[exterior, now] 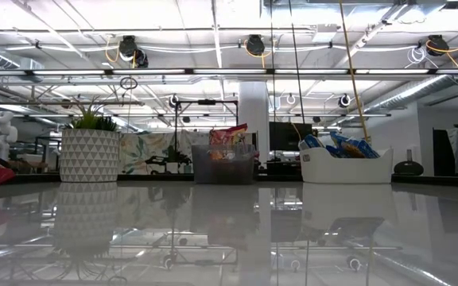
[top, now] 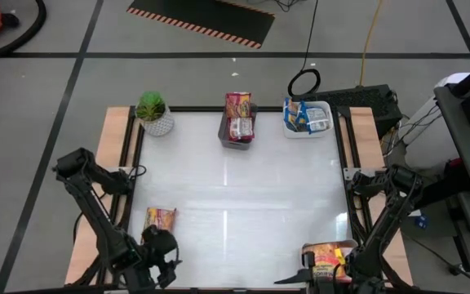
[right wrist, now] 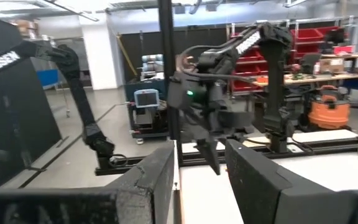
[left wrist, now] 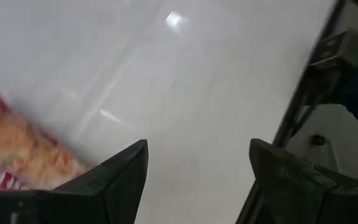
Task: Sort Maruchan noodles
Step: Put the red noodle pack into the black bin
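Orange-and-yellow packet (top: 160, 219) just beside left fingers (left wrist: 120, 177) spread apart, right fingers' (right wrist: 253, 180) state unclear

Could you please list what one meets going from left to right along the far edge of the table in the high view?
Potted plant → grey tray holding red-and-yellow noodle packets → white tray holding blue-and-yellow noodle packets.
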